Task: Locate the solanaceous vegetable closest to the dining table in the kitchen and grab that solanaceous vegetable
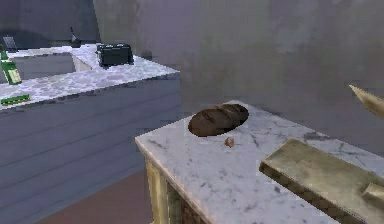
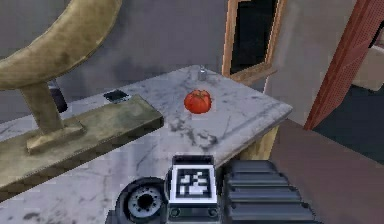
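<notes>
Because the red tomato [image 2: 197,101] sits alone on the marble table [image 2: 240,122], on the arm side view's right of the big brass ring sculpture [image 2: 55,60] and well apart from its wooden base [image 2: 80,135], the step in hand looks like the reach and grab itself, not more searching. The pincer [image 2: 143,203] shows as a dark body at the bottom edge, nearer the camera than the sculpture's base, beside a white marker square [image 2: 195,183]. Its far end cannot be made out, so I cannot tell the state of its fingers or whether it holds anything.

To grab well, I judge the arm must extend out past the base's near corner to the tomato, lifted enough for the fingers to clear the tabletop. The tomato is round and smooth and will likely roll if nudged from one side, so the approach should be centred on it and level with its middle.

A small dark flat thing [image 2: 116,95] lies just right of the sculpture's stem, toward the tomato. A small grey thing [image 2: 203,71] stands farther out from the sculpture than the tomato does, near the table's far edge, and an overshoot could knock it. In the forward view, a dark brown loaf [image 1: 218,120] lies on the table left of the sculpture's base.
</notes>
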